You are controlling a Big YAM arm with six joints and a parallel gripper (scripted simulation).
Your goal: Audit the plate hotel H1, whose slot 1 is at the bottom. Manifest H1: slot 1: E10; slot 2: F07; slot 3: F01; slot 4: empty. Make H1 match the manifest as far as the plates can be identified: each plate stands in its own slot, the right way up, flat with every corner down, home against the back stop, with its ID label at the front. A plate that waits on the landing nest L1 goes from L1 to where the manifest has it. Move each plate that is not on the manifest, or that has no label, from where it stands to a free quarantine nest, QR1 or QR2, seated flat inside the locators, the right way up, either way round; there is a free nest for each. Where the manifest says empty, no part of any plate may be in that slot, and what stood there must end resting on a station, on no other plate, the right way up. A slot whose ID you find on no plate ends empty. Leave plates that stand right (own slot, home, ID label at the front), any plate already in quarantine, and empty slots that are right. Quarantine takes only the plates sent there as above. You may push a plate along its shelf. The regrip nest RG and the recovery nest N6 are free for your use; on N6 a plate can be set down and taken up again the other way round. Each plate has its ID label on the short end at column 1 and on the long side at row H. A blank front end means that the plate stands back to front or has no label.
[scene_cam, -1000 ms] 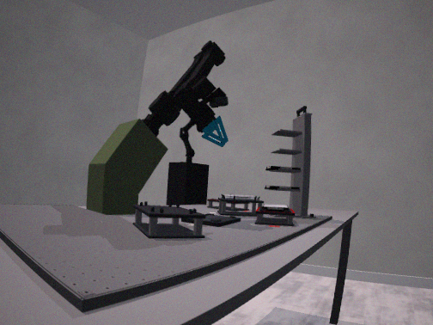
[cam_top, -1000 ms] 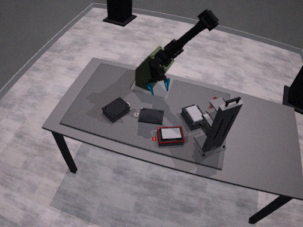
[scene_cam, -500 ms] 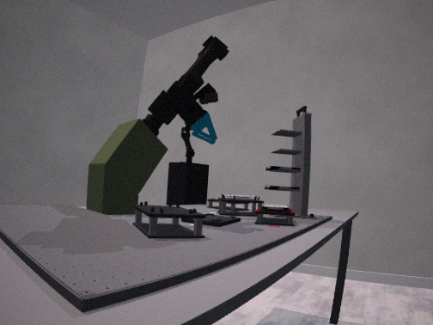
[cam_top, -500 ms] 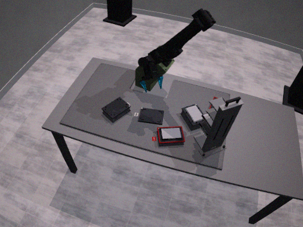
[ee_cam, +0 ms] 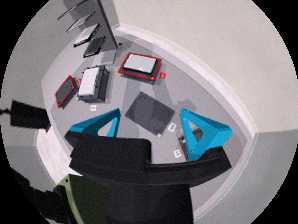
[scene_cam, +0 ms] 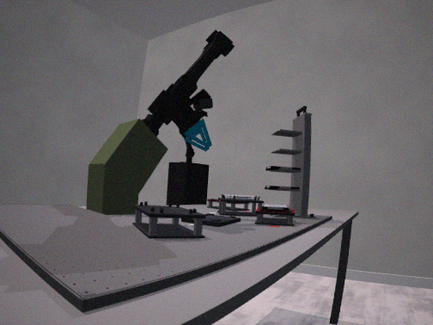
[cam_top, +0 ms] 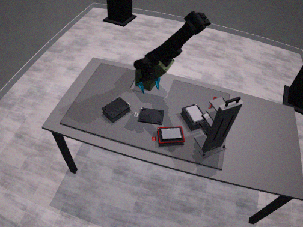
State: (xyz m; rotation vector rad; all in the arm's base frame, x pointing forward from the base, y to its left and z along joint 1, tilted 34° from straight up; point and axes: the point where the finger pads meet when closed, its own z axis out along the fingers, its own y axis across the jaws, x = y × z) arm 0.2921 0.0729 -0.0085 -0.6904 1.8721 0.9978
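Observation:
The plate hotel H1 (cam_top: 220,126) is a dark tower with a handle at the right of the mat, and it also shows in the exterior view (scene_cam: 301,163). Its two lower shelves (scene_cam: 281,178) look dark and thick, as if they hold plates. The two upper shelves (scene_cam: 285,142) look thin and bare. No labels can be read. A white-topped plate (cam_top: 193,114) sits on a dark nest beside the hotel. Another plate (cam_top: 170,133) lies in a red-framed nest. My gripper (cam_top: 148,85) hangs open and empty, high above the back middle of the table, far from the hotel.
A second red-framed nest (cam_top: 214,100) lies behind the hotel. A flat dark nest (cam_top: 151,115) and a raised dark nest (cam_top: 115,108) stand at the left. The green arm base (scene_cam: 122,168) and a black block (scene_cam: 187,182) stand at the back.

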